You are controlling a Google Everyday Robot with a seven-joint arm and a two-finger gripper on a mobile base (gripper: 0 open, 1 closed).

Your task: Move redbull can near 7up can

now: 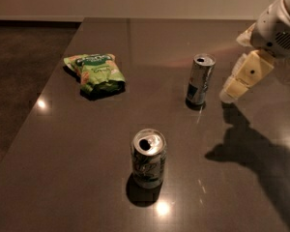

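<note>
The redbull can is tall and slim, silver with a dark blue lower part. It stands upright on the dark table, right of centre. The 7up can is shorter and wider, silver-white with green markings. It stands upright nearer the front, left of the redbull can and well apart from it. My gripper hangs from the white arm at the right edge, just right of the redbull can, at about its height and not touching it.
A green snack bag lies on the left part of the table. The table's left edge drops to a dark floor. The arm's shadow falls on the table's right front.
</note>
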